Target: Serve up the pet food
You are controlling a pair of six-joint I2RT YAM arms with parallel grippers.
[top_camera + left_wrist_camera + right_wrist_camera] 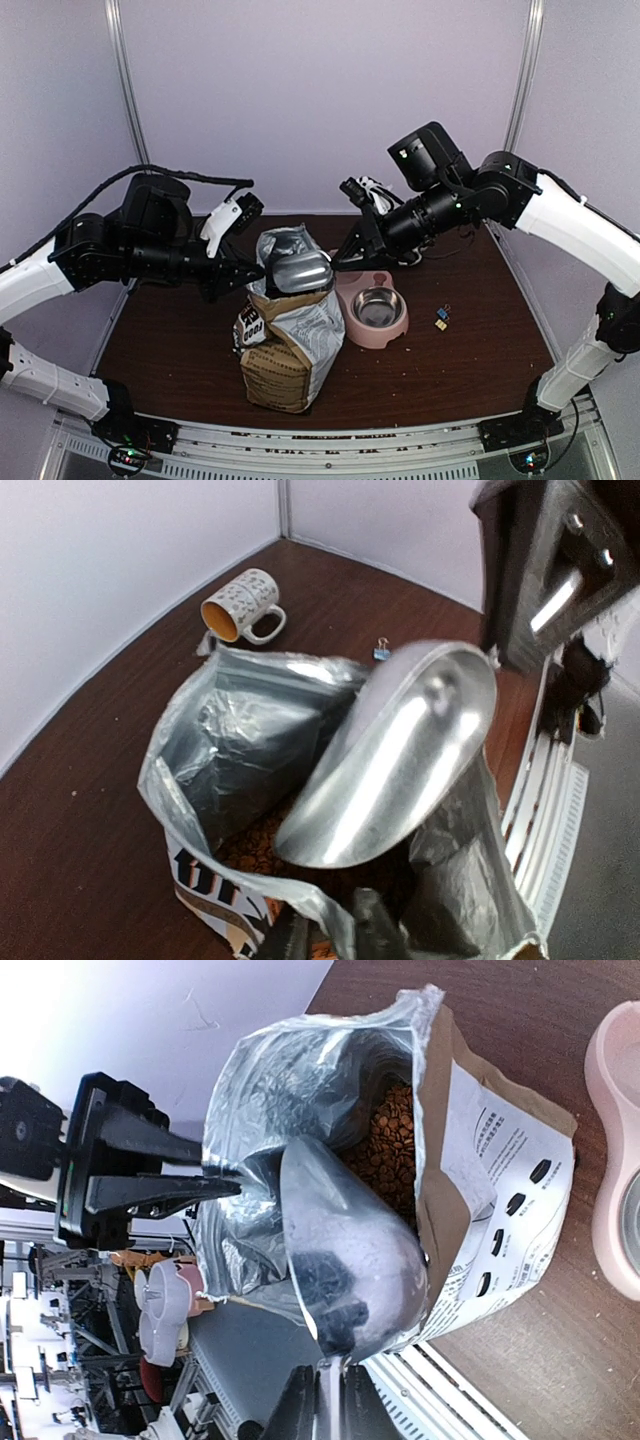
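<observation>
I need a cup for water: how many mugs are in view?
1: a patterned mug lying on its side on the table beyond the open bag. Others could hide behind the arms.

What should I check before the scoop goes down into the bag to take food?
1. Bag mouth open: ok, food shows inside.
2. Left gripper pinching the bag's rim: not yet; its fingers are open.
3. Right gripper clamped on the scoop handle: ok.
4. Scoop above the mouth, nothing on it: ok.
5. Bowl upright beside the bag: ok.
6. Bag steady on the table: cannot tell; it is crumpled.
</observation>
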